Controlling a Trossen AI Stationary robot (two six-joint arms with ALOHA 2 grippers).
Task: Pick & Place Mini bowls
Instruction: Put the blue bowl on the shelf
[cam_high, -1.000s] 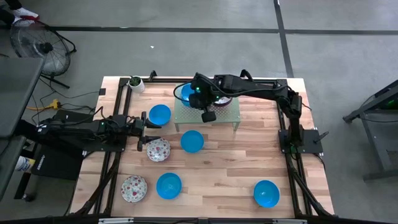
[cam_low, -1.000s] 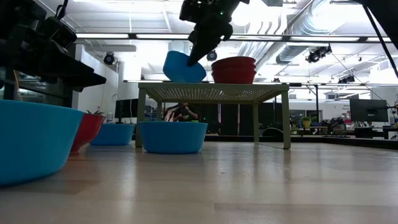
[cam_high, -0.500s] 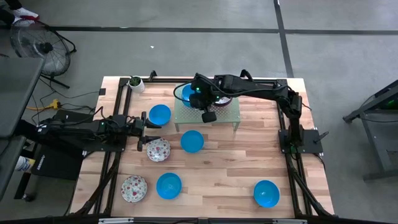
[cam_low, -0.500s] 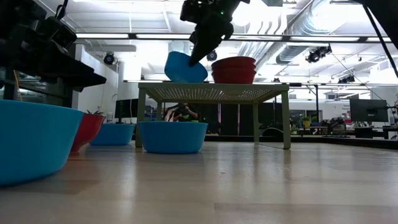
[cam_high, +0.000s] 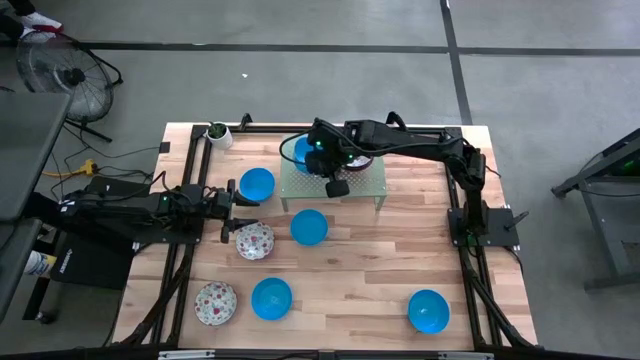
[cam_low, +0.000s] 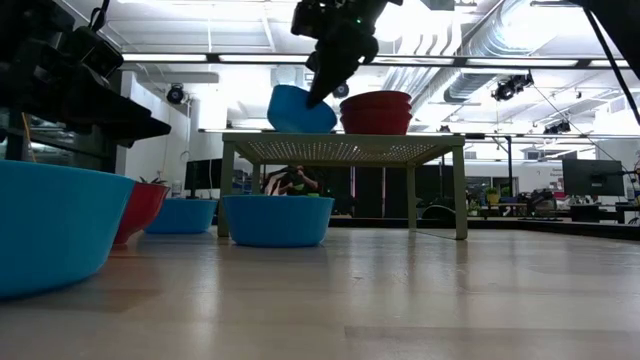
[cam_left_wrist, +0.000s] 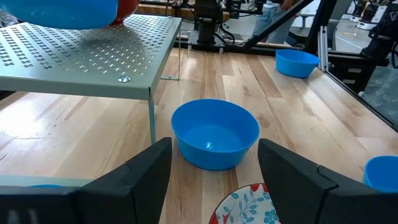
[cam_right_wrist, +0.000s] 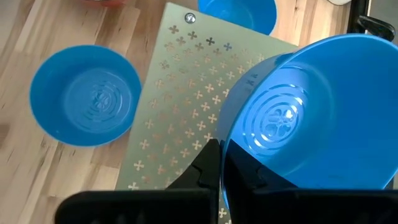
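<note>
My right gripper (cam_high: 316, 150) is shut on a plain blue mini bowl (cam_low: 300, 110), which it holds over the left end of the green perforated stand (cam_low: 340, 148). A stack of red-sided bowls (cam_low: 375, 112) stands on the stand beside it. More mini bowls rest on their bases on the table: blue ones (cam_high: 257, 184) (cam_high: 309, 226) (cam_high: 271, 298) (cam_high: 428, 310) and floral ones (cam_high: 253, 240) (cam_high: 215, 303). My left gripper (cam_left_wrist: 214, 180) waits open at the table's left side, pointing level at a blue bowl (cam_left_wrist: 214, 134). My right gripper pinches the blue bowl's rim (cam_right_wrist: 227, 144), one finger inside the bowl and one outside (cam_right_wrist: 208, 165). The fingers come slanting down from above. The bowl hangs tilted, its low edge (cam_low: 300, 131) at the stand's top; whether it touches, I cannot tell.
A small white pot with a green plant (cam_high: 218, 133) stands at the far left corner. Dark frame rails run along the table's left (cam_high: 185, 250) and right (cam_high: 480, 290) sides. Bare wood lies in the middle near the front edge (cam_high: 350, 300).
</note>
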